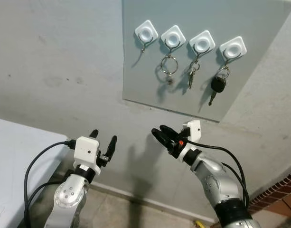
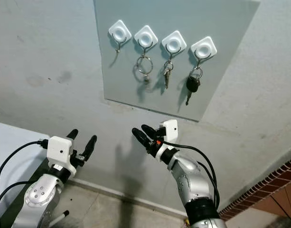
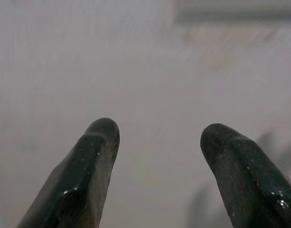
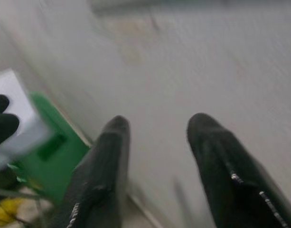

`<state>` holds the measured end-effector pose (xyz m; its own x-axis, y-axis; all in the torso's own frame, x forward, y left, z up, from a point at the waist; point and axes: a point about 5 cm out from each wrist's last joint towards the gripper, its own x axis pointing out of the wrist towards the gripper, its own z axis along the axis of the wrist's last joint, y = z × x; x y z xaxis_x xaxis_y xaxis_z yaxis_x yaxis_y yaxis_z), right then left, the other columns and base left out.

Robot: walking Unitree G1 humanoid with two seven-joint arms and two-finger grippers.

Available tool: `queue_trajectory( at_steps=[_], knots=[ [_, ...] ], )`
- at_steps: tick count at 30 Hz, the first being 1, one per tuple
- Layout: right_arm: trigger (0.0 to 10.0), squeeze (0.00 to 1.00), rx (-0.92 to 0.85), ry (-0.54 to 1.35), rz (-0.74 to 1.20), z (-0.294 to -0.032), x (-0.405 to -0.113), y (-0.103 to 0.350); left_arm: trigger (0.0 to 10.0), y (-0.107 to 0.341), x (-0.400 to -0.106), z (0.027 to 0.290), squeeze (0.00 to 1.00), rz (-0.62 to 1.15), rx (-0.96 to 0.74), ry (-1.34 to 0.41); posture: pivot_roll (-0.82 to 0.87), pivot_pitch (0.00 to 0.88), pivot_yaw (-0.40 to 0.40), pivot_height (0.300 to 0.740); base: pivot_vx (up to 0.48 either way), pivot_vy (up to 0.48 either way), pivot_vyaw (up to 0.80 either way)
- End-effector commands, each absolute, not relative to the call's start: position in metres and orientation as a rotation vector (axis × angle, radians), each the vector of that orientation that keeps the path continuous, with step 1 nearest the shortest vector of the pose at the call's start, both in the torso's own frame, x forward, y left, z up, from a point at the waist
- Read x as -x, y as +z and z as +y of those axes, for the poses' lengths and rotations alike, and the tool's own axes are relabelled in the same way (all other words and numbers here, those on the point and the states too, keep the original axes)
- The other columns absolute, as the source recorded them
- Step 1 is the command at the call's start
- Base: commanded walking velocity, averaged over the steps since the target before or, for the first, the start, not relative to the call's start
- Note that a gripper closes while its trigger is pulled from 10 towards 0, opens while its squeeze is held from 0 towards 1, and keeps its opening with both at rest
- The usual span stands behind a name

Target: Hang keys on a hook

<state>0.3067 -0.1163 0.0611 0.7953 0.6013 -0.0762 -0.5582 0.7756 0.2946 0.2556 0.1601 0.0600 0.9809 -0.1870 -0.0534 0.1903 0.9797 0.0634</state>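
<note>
On the wall a grey board (image 1: 154,85) carries four white hooks. The leftmost hook (image 1: 146,32) is bare; the next holds a key ring (image 1: 169,65), then small keys (image 1: 192,76), then a black car key (image 1: 218,85). Below, left end effector (image 1: 103,138) and right end effector (image 1: 163,134) are both spread and hold nothing.

Both silver arms are raised in front of the robot, forearms angled upward. The left tool (image 1: 103,136) points up with its two black fingers (image 3: 86,171) spread apart, nothing between them. The right tool (image 1: 160,132) leans up and inward toward the left one, its fingers (image 4: 226,166) also parted and empty. Black cables loop back from each wrist along the forearms.
</note>
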Motion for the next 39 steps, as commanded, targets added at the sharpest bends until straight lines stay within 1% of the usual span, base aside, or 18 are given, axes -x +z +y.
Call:
queue_trajectory(
  at_steps=[1, 2, 3, 4, 5, 8, 10, 12, 14, 15, 19, 21, 26, 28, 29, 33, 39],
  knots=[
    [10.0, 0.0, -0.24, 0.576, 0.25, -0.124, -0.296, 0.038, 10.0, 0.03, -0.244, 0.168, 0.0, 0.165, -0.054, -0.146, -0.05, 0.005, -0.06, 0.732, 0.0, 0.0, 0.0],
    [10.0, 0.0, -0.239, 0.576, 0.249, -0.124, -0.296, 0.037, 10.0, 0.03, -0.244, 0.168, 0.0, 0.163, -0.055, -0.146, -0.05, 0.005, -0.06, 0.732, 0.0, 0.0, 0.0],
    [10.0, 0.0, -0.194, 0.47, 0.371, -0.136, -0.284, 0.01, 10.0, 0.003, -0.238, 0.175, 0.0, 0.282, -0.017, -0.091, -0.06, 0.0, -0.053, 0.732, 0.0, 0.0, 0.0],
    [10.0, 0.0, -0.194, 0.47, 0.371, -0.136, -0.284, 0.01, 10.0, 0.003, -0.238, 0.175, 0.0, 0.282, -0.017, -0.091, -0.06, 0.0, -0.053, 0.732, 0.0, 0.0, 0.0],
    [10.0, 0.0, -0.129, 0.39, 0.468, -0.147, -0.271, -0.01, 10.0, -0.017, -0.231, 0.179, 0.0, 0.383, 0.001, -0.059, -0.06, 0.0, -0.05, 0.732, 0.0, 0.0, 0.0],
    [10.0, 0.0, -0.09, 0.328, 0.533, -0.156, -0.26, -0.023, 10.0, -0.028, -0.225, 0.179, 0.0, 0.438, 0.003, -0.056, -0.06, 0.0, -0.048, 0.732, 0.0, 0.0, 0.0],
    [10.0, 0.0, -0.014, 0.279, 0.624, -0.166, -0.246, -0.038, 10.0, -0.039, -0.219, 0.179, 0.0, 0.495, 0.015, -0.048, -0.06, 0.0, -0.043, 0.732, 0.0, 0.0, 0.0],
    [10.0, 0.0, 0.027, 0.251, 0.672, -0.172, -0.237, -0.046, 10.0, -0.045, -0.216, 0.179, 0.0, 0.531, 0.017, -0.04, -0.06, 0.0, -0.039, 0.732, 0.0, 0.0, 0.0],
    [10.0, 0.0, 0.028, 0.233, 0.716, -0.174, -0.229, -0.053, 10.0, -0.052, -0.212, 0.179, 0.0, 0.573, 0.0, -0.041, -0.07, 0.0, -0.035, 0.732, 0.0, 0.0, 0.0],
    [10.0, 0.0, 0.053, 0.228, 0.755, -0.177, -0.22, -0.059, 10.0, -0.056, -0.208, 0.179, 0.0, 0.601, 0.015, -0.034, -0.07, 0.0, -0.033, 0.732, 0.0, 0.0, 0.0],
    [10.0, 0.0, 0.082, 0.219, 0.802, -0.179, -0.209, -0.067, 10.0, -0.062, -0.203, 0.179, 0.0, 0.641, 0.004, -0.04, -0.07, 0.0, -0.03, 0.732, 0.0, 0.0, 0.0],
    [10.0, 0.0, 0.08, 0.184, 0.872, -0.182, -0.193, -0.076, 10.0, -0.071, -0.191, 0.18, 0.0, 0.716, -0.004, -0.037, -0.08, 0.0, -0.026, 0.732, 0.0, 0.0, 0.0],
    [10.0, 0.0, 0.107, 0.14, 0.974, -0.189, -0.166, -0.09, 10.0, -0.087, -0.166, 0.183, 0.0, 0.845, 0.005, 0.007, -0.08, 0.0, -0.02, 0.732, 0.0, 0.0, 0.0],
    [10.0, 0.0, 0.126, 0.132, 0.999, -0.191, -0.16, -0.092, 10.0, -0.09, -0.159, 0.182, 0.0, 0.873, 0.007, 0.014, -0.09, 0.0, -0.013, 0.732, 0.0, 0.0, 0.0],
    [10.0, 0.0, 0.105, 0.109, 1.014, -0.192, -0.155, -0.094, 10.0, -0.092, -0.156, 0.181, 0.0, 0.88, 0.021, 0.012, -0.09, 0.0, -0.006, 0.732, 0.0, 0.0, 0.0],
    [10.0, 0.0, 0.094, 0.076, 1.032, -0.195, -0.15, -0.096, 10.0, -0.091, -0.157, 0.179, 0.0, 0.871, 0.039, 0.011, -0.1, 0.0, -0.001, 0.732, 0.0, 0.0, 0.0],
    [10.0, 0.0, 0.099, 0.075, 1.059, -0.194, -0.143, -0.099, 10.0, -0.091, -0.157, 0.18, 0.0, 0.872, 0.035, 0.022, -0.1, 0.0, 0.003, 0.732, 0.0, 0.0, 0.0]
  ],
)
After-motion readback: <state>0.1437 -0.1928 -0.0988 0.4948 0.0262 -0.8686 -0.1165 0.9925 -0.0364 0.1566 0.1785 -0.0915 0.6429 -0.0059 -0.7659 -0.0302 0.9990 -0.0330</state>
